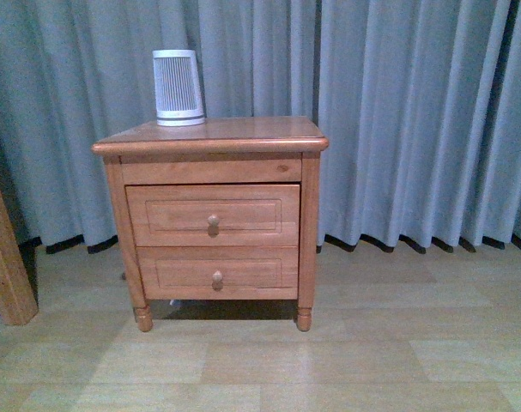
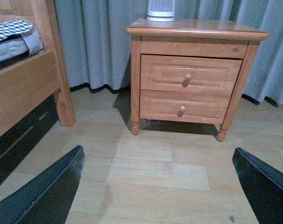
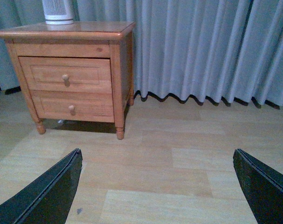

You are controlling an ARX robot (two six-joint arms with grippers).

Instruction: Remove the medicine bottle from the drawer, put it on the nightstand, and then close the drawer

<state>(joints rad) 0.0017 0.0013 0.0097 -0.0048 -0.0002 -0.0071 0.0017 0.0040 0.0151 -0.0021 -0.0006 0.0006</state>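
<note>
In the front view, the nightstand is seen whole on the wooden floor, backed by a grey curtain. The drawer is shut flush with the frame, so its interior is hidden. The medicine bottle cannot be seen in any view. The lower drawer is shut as well. A white ribbed device stands at the rear left of the top, and open surface runs from it to the rounded right edge. A bed post is cut off by the frame on the left.

In the left wrist view, only two dark fingers of the left hand are shown, both cropped by the frame. They are spread wide and nothing is held between them. Bare floor lies between hand and nightstand. The bed frame stands near the nightstand, with a gap of floor between.

In the right wrist view, the right hand is likewise spread wide and holds nothing. Open floor runs beside the nightstand up to the curtain hem.
</note>
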